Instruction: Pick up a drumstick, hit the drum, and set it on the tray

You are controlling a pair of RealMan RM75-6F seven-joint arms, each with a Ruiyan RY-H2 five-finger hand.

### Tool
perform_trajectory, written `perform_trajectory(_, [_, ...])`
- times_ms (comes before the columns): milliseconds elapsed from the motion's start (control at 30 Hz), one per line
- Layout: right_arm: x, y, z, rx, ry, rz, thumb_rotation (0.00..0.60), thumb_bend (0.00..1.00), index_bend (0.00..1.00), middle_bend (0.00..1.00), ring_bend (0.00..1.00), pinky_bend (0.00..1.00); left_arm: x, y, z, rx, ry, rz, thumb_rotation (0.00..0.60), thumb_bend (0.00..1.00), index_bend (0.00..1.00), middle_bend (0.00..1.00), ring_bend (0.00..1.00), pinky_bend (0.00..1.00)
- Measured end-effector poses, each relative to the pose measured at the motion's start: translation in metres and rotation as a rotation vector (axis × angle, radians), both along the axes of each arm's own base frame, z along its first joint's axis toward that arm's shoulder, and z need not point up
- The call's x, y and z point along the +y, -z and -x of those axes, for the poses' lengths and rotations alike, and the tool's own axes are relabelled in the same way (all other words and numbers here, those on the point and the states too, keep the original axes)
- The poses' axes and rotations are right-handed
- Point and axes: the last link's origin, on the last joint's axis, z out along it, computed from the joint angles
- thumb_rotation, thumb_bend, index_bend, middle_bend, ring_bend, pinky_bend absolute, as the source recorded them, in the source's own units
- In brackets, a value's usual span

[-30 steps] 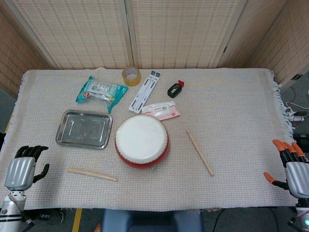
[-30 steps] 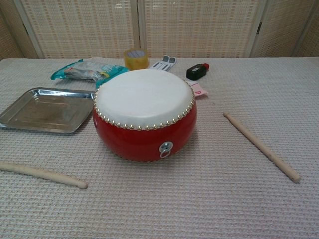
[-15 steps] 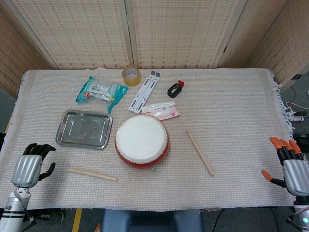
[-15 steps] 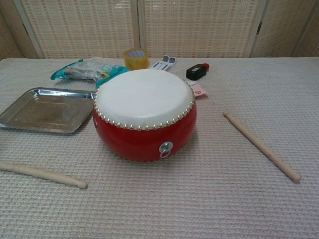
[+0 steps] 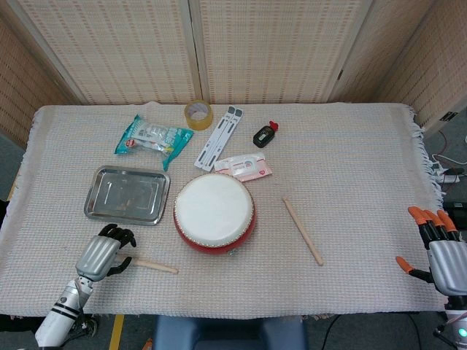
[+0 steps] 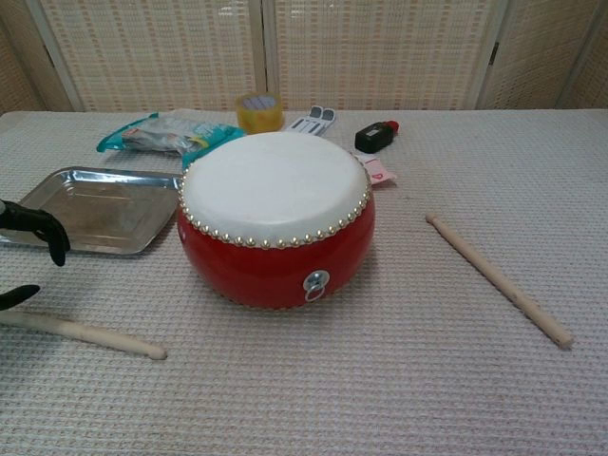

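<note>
A red drum (image 5: 214,213) (image 6: 275,217) with a white skin stands in the middle of the table. One wooden drumstick (image 5: 153,265) (image 6: 90,333) lies left of it near the front edge. My left hand (image 5: 102,252) (image 6: 28,237) hovers over that stick's left end, fingers apart and curved, holding nothing. A second drumstick (image 5: 303,231) (image 6: 499,279) lies right of the drum. The metal tray (image 5: 126,195) (image 6: 81,211) sits left of the drum, empty. My right hand (image 5: 436,248) is open at the table's far right edge, away from everything.
Behind the drum lie a teal snack packet (image 5: 152,137), a tape roll (image 5: 198,114), a white folding stand (image 5: 219,136), a black bottle with a red cap (image 5: 264,134) and a pink-white card (image 5: 245,168). A woven cloth covers the table.
My left hand has moved right and inward from the table's left edge to above the left drumstick's end. The right hand has barely shifted.
</note>
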Motion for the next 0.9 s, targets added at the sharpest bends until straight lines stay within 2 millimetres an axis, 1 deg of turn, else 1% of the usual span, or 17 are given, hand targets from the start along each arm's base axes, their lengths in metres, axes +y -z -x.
perform_trajectory(67, [0.0, 0.0, 0.001, 0.0, 0.002, 0.0, 0.6, 0.18, 0.01, 0.08, 0.0, 0.03, -0.001, 0.011, -0.004, 0.005, 0.008, 0.029, 0.6, 0.35, 0.44, 0.29, 0.25, 0.16])
perform_trajectory(200, [0.001, -0.001, 0.002, 0.0, 0.005, 0.003, 0.6, 0.18, 0.01, 0.08, 0.0, 0.03, -0.003, 0.023, -0.009, 0.038, 0.015, 0.067, 0.6, 0.35, 0.43, 0.29, 0.25, 0.15])
perform_trajectory(333, [0.001, -0.001, 0.004, -0.003, 0.012, 0.004, 0.6, 0.18, 0.01, 0.08, 0.0, 0.03, -0.01, 0.034, -0.014, 0.052, 0.014, 0.095, 0.6, 0.35, 0.43, 0.29, 0.25, 0.15])
perform_trajectory(500, [0.001, -0.001, 0.005, -0.004, 0.015, 0.004, 0.6, 0.18, 0.01, 0.08, 0.0, 0.03, -0.014, 0.043, -0.014, 0.055, -0.003, 0.088, 0.6, 0.32, 0.44, 0.29, 0.25, 0.15])
perform_trajectory(900, [0.001, -0.002, 0.006, -0.003, 0.014, 0.002, 0.6, 0.18, 0.01, 0.08, 0.0, 0.03, -0.017, 0.058, -0.013, 0.077, -0.006, 0.045, 0.6, 0.31, 0.45, 0.29, 0.22, 0.14])
